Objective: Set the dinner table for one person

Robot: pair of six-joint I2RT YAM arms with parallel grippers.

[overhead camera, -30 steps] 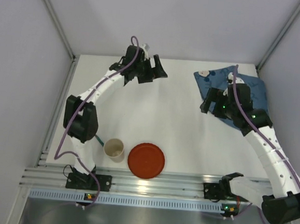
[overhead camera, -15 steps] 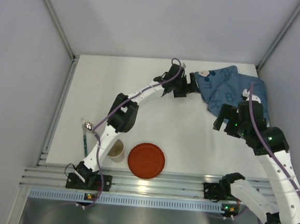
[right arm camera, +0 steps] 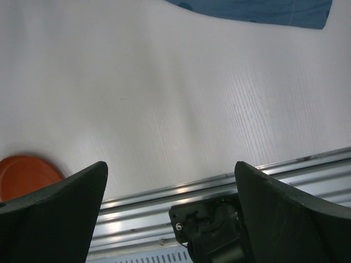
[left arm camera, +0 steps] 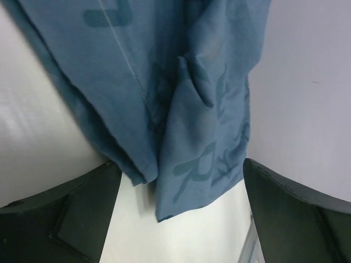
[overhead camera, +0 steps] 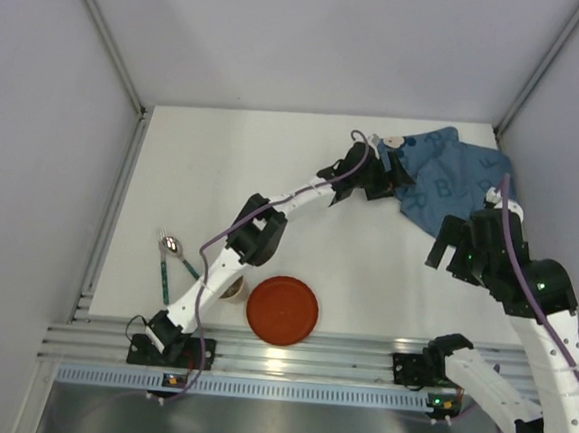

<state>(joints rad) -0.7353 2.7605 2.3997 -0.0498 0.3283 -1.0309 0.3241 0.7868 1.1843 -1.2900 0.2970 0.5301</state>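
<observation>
As the left arm finishes a long sweep across the white tabletop [overhead camera: 273, 175], its left end effector [overhead camera: 378, 178] arrives at the blue lettered placemat [overhead camera: 453, 179], which lies rumpled well beyond the red plate [overhead camera: 282, 309] and off to the plate's right. A second ago that arm was working far beyond the plate and slightly to its left, while the other arm hung over the cloth. They have since traded places: the right end effector [overhead camera: 457, 252] has backed off the placemat toward the near rail, to the right of the plate.

Both end effectors are released, fingers spread wide and holding nothing. The left wrist view shows a folded, creased corner of the placemat between the spread fingers; whether they touch the fabric cannot be told. The right wrist view shows bare tabletop, the rail, an edge of the placemat and a sliver of the plate.

The sweep has also uncovered a spoon [overhead camera: 169, 257] with a teal handle, left of the plate past the cup [overhead camera: 229, 290], which stands just beside the plate and is half hidden by the arm.

The setting looks barely begun. The handover suggests the left arm is about to take the placemat's edge and draw it flat, nearer the plate.
</observation>
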